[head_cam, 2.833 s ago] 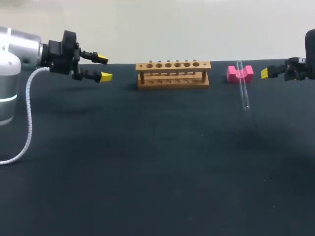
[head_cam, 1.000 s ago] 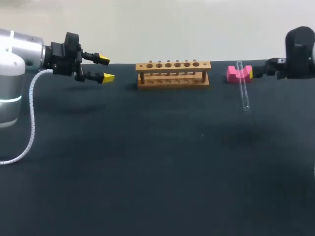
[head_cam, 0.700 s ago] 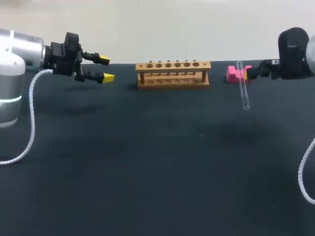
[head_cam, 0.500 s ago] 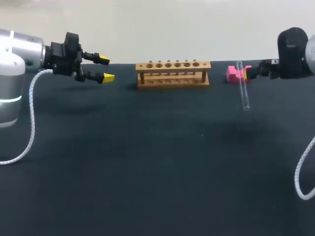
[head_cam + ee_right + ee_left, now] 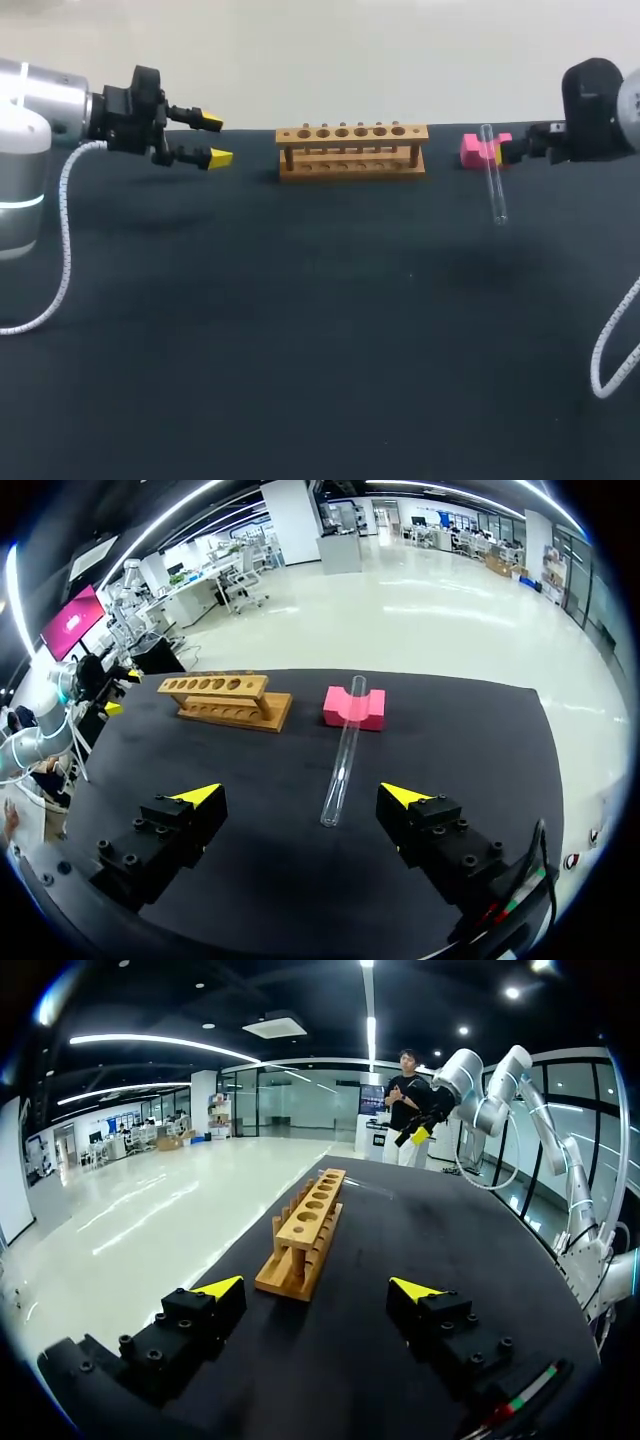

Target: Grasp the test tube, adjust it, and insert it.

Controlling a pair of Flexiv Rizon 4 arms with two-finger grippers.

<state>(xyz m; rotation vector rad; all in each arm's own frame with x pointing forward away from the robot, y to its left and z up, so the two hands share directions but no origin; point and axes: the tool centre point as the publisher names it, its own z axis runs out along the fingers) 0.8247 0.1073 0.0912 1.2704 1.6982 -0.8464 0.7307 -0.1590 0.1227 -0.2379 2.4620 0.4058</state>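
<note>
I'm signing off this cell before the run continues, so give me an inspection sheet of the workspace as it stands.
Surface: dark table cloth, flat, no spills seen.
Job's things: glass test tube lies with its far end in the notch of the pink block and its near end on the cloth; wooden rack stands upright, holes empty.
Clutter: nothing seen.
Tools: left tool open, empty, apart from the rack's end; right tool open, empty, test tube ahead of it, untouched.
Cables: left arm's cable and right arm's cable hang clear of the things.
Surroundings: nothing seen reaching over the table.
</note>
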